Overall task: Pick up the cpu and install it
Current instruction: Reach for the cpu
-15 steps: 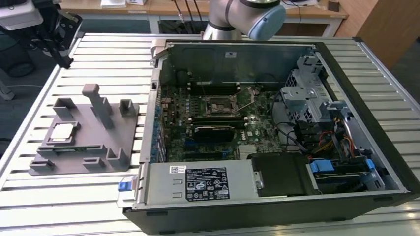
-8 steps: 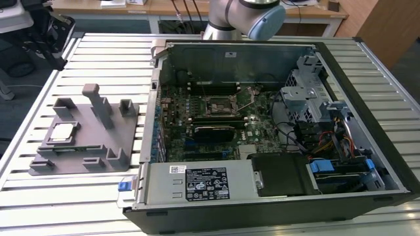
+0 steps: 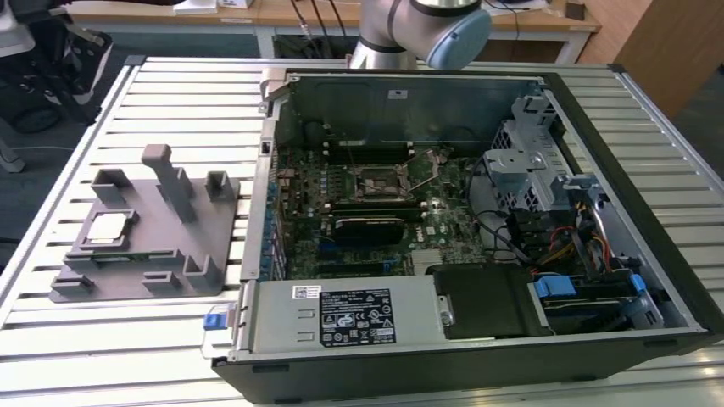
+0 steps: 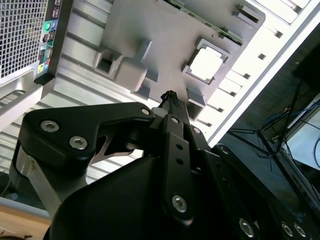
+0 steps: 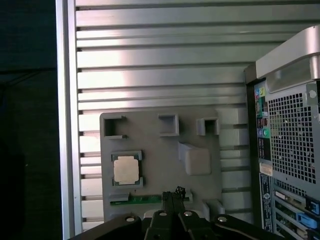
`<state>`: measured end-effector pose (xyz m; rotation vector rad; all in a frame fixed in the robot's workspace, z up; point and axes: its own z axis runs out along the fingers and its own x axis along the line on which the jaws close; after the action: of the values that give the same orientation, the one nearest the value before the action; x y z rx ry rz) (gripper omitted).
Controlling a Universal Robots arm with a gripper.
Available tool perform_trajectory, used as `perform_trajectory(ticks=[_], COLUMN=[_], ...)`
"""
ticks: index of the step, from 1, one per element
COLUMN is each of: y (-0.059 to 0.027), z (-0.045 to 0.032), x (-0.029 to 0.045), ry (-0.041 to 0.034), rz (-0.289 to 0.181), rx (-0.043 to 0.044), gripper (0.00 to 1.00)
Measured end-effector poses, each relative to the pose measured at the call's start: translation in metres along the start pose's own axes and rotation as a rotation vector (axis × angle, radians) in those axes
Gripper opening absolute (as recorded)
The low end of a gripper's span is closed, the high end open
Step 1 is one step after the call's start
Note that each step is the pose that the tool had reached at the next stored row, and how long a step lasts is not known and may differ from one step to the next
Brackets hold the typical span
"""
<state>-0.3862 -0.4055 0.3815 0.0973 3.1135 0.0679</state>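
The cpu (image 3: 108, 227) is a pale silvery square lying flat in a recess of the grey fixture tray (image 3: 158, 275), at the exterior view's left beside the open computer case. Both wrist views look down on the cpu (image 4: 206, 64) (image 5: 125, 168) from well above. My gripper (image 4: 170, 96) (image 5: 175, 191) hangs over the tray, off to one side of the chip and apart from it. Its dark fingertips are pressed together with nothing between them. The motherboard socket (image 3: 379, 180) sits in the middle of the board inside the case, its metal frame lever raised.
The open computer case (image 3: 476, 212) has tall walls, a drive cage, cables and a power supply (image 3: 351, 315) around the board. The tray carries several upright posts (image 3: 169, 178). The slatted metal table (image 3: 136, 348) ends near the tray. The arm (image 3: 425, 25) is at the back.
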Motion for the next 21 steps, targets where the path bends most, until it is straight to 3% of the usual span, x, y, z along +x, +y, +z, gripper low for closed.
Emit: perform_trajectory(ticks=[9,21], y=[-0.0023,-0.0033], z=[0.0005,0.0012], x=[0.0267,0.0424], ry=[0.0001,0.0011], rz=[-0.003,-0.003], rx=[-0.0001,0.0], gripper=[0.11,0.11])
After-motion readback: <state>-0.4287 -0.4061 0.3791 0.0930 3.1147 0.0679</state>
